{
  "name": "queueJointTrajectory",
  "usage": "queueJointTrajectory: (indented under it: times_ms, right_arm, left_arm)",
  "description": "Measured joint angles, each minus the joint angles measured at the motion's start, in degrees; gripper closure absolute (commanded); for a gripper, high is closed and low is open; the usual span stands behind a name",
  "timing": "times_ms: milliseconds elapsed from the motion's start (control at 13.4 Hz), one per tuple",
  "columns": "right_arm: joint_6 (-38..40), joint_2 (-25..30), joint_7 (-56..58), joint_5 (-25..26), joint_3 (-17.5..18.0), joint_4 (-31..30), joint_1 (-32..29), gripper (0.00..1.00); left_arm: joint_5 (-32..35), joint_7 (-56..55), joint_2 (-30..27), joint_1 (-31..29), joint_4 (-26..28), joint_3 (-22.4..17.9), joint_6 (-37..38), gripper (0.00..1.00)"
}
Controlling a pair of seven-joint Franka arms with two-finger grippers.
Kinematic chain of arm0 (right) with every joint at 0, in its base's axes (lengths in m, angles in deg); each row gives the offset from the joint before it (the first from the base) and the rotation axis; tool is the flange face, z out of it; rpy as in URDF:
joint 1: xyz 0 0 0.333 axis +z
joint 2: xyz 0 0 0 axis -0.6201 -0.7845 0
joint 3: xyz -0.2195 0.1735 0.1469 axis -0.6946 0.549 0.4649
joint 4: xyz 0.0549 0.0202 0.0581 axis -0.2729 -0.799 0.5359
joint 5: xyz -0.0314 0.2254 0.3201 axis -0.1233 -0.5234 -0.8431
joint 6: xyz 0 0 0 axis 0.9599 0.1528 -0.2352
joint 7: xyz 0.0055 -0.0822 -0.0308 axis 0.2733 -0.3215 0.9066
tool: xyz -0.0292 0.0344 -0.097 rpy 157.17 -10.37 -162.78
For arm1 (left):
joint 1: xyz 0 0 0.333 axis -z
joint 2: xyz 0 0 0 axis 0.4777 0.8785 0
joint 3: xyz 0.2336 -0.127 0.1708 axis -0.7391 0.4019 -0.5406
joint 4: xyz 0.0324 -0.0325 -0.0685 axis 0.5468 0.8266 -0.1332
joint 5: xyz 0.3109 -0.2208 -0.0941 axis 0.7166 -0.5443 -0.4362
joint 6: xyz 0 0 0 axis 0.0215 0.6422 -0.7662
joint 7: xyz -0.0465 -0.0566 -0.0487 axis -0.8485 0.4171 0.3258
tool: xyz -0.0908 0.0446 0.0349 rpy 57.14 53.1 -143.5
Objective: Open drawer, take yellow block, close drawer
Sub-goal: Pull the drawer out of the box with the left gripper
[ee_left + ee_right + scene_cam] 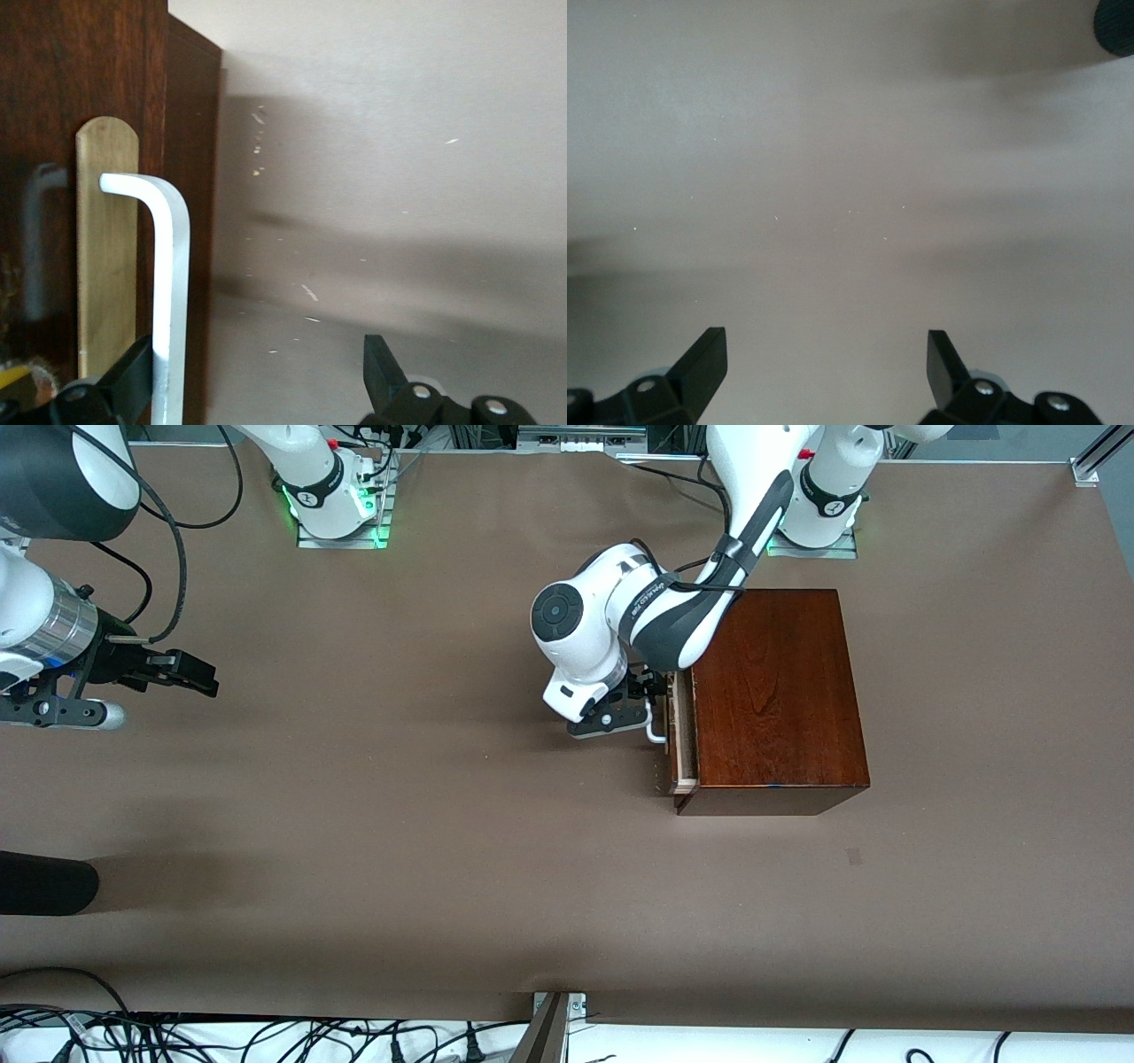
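Viewing front: one box (780, 691), glossy, rigid, likely heavy enough to stay put. One drawer (681, 731) barely cracked open at box's face toward right arm's end. One handle (656, 731), stiff white loop, only sensible hold. Left gripper (640, 707) at handle, fingers spread. Right gripper (190, 671) at 9 o'clock from box, well apart, over table (399, 824), waiting, fingers released.

Left wrist: handle (173, 292) between spread fingers (133, 385), nothing clamped. Smooth bar, may slip.

Right wrist: table, dark rounded object at top right corner.

Block: none visible, presumably inside drawer.
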Motion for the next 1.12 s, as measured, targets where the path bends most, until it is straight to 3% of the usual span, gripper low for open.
queueJointTrajectory:
  times_ms: [1119]
  right_arm:
    - [0.0, -0.1, 0.0, 0.0, 0.1, 0.0, 0.3, 0.00]
  left_arm:
    - [-0.4, -5.1, 3.3, 3.6, -5.8, 0.1, -1.8, 0.00]
